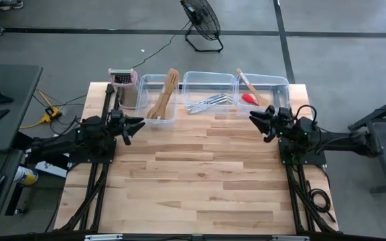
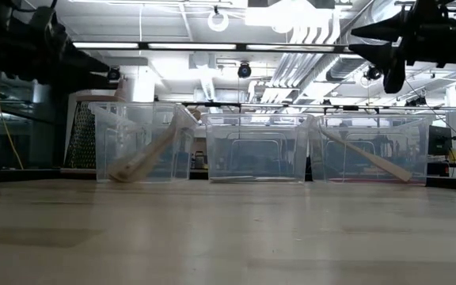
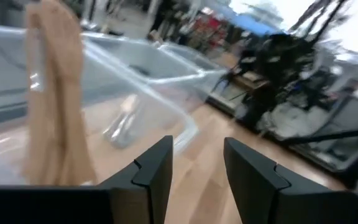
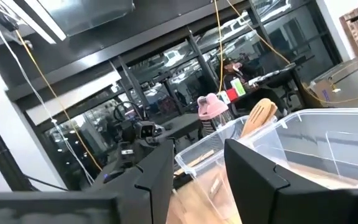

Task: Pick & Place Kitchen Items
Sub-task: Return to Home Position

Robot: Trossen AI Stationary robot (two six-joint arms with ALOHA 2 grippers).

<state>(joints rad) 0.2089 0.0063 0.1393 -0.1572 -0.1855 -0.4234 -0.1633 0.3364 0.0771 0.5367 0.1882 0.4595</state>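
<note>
Butcher-block table (image 1: 200,181) across most of the high view. One dark arm along each side. Left gripper (image 1: 137,127) above the table, just short of the left tub. Right gripper (image 1: 256,122) above the table, just short of the right tub, well apart from the left one. Left fingers (image 3: 157,171) spread, nothing between. Right fingers (image 4: 157,174) spread likewise, nothing held.

Three clear tubs in a row along the far edge: left tub (image 1: 141,80), middle tub (image 1: 210,73), right tub (image 1: 283,82). Box grater (image 1: 122,82) upright just beside the left tub, on its outer side. Not a target.

Kitchen items inside the tubs:
- wooden spoons and slotted spatulas (image 1: 164,99) leaning in the left tub, upper ends above the rim;
- metal tongs and cutlery (image 1: 208,102) lying low in the middle tub;
- red spatula (image 1: 248,98) and a wooden utensil (image 2: 378,162) in the right tub, the latter propped at a slant.

Handling, as judgement:
- Wooden pieces: likely light, stiff, mildly grippy. Best pinched mid-handle, near balance.
- Metal pieces: probably heavier, smooth, prone to slip. Firm pinch across the narrow shank. Tongs likely springy, so best taken across both legs.
- Red spatula: blade possibly flexible. Handle the safer hold.

Sorting judged complete.
</note>
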